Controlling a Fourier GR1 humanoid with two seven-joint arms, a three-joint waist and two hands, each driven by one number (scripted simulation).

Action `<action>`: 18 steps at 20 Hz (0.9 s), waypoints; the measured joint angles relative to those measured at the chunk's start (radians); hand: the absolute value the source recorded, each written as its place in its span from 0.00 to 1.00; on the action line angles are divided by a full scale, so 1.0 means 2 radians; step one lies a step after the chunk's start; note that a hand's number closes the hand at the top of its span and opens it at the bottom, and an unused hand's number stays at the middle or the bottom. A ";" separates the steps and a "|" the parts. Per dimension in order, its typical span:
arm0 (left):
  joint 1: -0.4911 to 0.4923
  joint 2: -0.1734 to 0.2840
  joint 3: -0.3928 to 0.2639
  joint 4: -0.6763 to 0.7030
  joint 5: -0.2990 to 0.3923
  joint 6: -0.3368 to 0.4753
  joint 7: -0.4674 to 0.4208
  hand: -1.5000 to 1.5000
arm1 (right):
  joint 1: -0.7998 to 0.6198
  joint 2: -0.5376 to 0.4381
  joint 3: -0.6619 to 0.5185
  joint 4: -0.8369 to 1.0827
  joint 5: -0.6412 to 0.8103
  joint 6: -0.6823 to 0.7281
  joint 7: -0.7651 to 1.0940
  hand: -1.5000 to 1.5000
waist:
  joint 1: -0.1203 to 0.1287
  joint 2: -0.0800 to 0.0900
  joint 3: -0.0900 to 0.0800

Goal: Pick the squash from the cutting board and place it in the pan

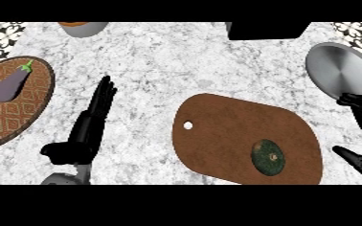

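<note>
A dark green round squash (269, 157) lies on the right part of the brown cutting board (226, 134), which has a small hole near its left end. The silver pan (338, 68) sits at the right edge. My left hand (88, 122) rests open on the counter left of the board, fingers straight and pointing away, well apart from the squash. Only small black parts of my right hand (351, 157) show at the right edge, just right of the board and at the pan's near edge.
A purple eggplant (13, 84) lies on a brown patterned plate (35, 107) at the far left. A grey bowl (83, 28) with orange contents stands at the top left. A black box (267, 30) stands at the top, right of centre.
</note>
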 measured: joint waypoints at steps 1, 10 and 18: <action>0.003 -0.001 -0.002 -0.001 -0.001 -0.001 -0.001 0.50 | 0.021 -0.006 -0.006 -0.007 0.016 0.006 -0.019 0.00 | 0.001 0.000 0.000; -0.001 -0.017 -0.012 0.009 -0.014 -0.014 -0.003 0.50 | 0.079 -0.060 -0.043 -0.064 0.103 0.042 -0.040 0.00 | 0.013 0.003 0.000; -0.007 -0.020 -0.011 0.003 -0.016 -0.021 0.007 0.50 | 0.061 -0.102 0.023 -0.137 0.204 0.053 0.079 0.00 | 0.022 0.004 -0.001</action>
